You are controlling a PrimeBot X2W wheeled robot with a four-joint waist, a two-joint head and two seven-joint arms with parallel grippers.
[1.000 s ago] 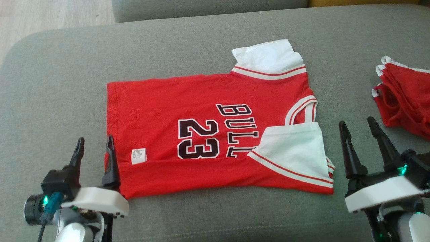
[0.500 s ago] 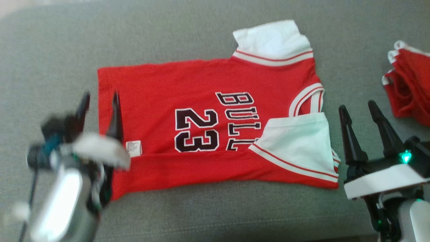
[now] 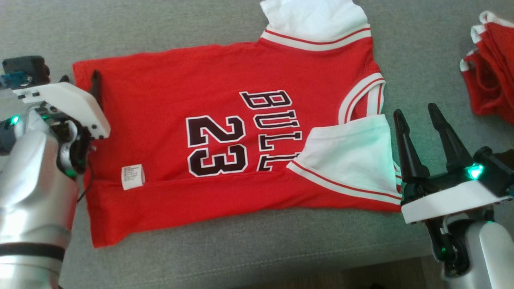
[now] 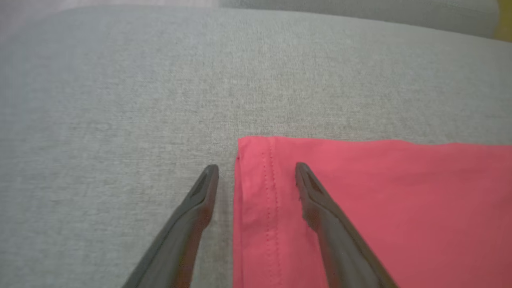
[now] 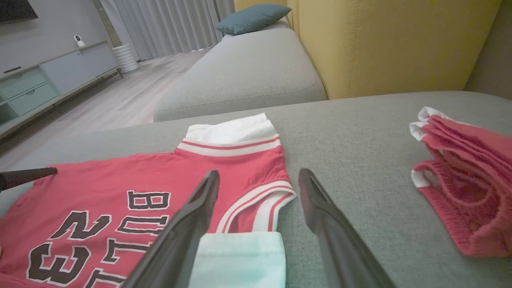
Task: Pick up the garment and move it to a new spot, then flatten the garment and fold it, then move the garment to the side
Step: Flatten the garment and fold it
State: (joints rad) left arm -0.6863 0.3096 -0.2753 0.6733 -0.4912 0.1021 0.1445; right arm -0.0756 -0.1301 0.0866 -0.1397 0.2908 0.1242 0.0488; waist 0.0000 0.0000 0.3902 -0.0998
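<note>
Grey sofa carries a red garment. Left wrist view shows left gripper jaws open astride its hem; right gripper open, empty.

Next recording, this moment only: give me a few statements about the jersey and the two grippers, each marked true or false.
1. The left gripper is open, one finger over the jersey at its hem, the other over bare cushion. True.
2. The right gripper is shut on the white sleeve. False: it is open and holds nothing, beside that sleeve.
3. A second red garment lies on the cushion to the right of the jersey. True.
4. The jersey bears the number 32. False: it reads 23.
5. The jersey is lifted off the cushion. False: it lies spread on it.
</note>
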